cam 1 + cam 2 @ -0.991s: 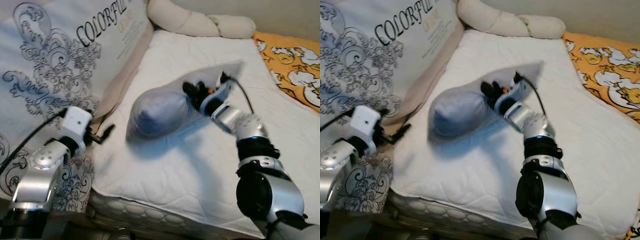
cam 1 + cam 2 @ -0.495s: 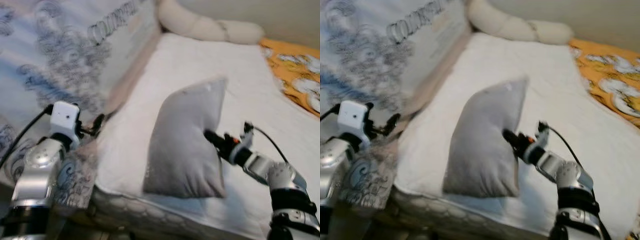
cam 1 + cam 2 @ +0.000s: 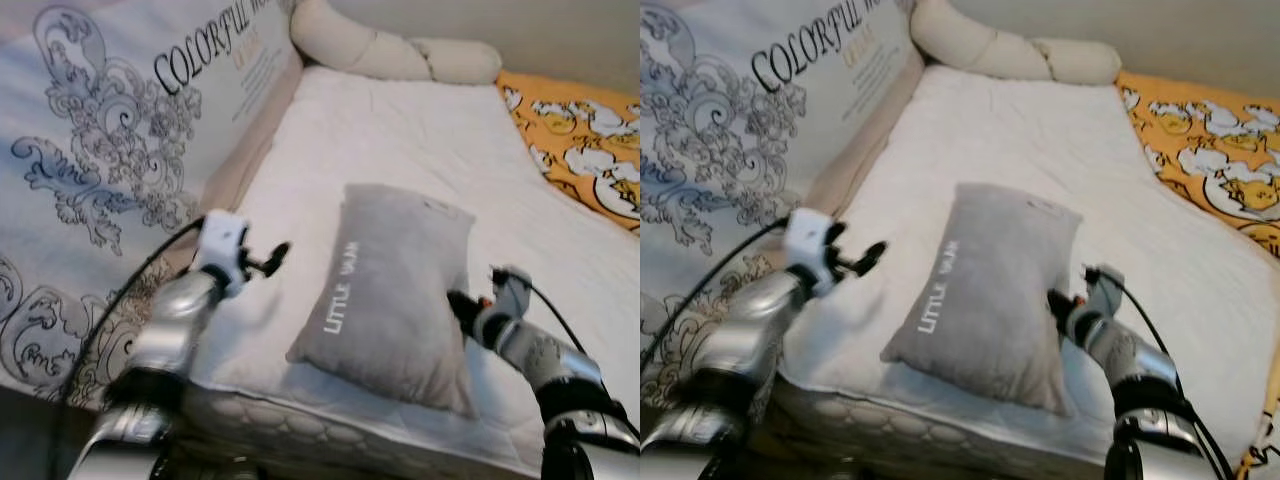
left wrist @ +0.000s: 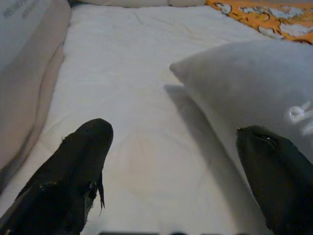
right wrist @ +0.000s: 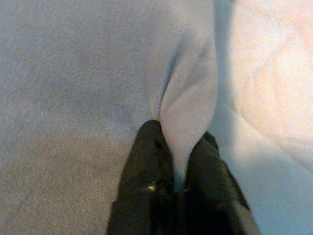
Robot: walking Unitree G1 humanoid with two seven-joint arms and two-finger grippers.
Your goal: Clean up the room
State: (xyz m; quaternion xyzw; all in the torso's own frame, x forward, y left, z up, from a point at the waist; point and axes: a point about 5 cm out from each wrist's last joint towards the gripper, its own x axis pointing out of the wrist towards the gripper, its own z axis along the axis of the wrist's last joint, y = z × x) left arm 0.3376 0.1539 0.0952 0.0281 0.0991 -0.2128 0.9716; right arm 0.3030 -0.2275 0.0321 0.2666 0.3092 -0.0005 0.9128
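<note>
Pillow [image 3: 390,285]: grey, rectangular, white lettering along one side; laid flat on white mattress [image 3: 400,130], near front edge.

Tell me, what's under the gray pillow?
The gray pillow lies flat on the white mattress pad, near its front edge. The right hand pinches a fold of its side. Whatever might sit beneath the pillow is covered, so I can't tell.

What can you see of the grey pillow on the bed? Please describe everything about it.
The grey pillow is rectangular, plump, of soft fleecy fabric, with white lettering "LITTLE" plus a word too blurred to read. It lies flat on the white mattress near the front edge. The right tool is shut on a fold of its right edge. The left tool, open, hovers over the mattress beside it without touching it.
</note>
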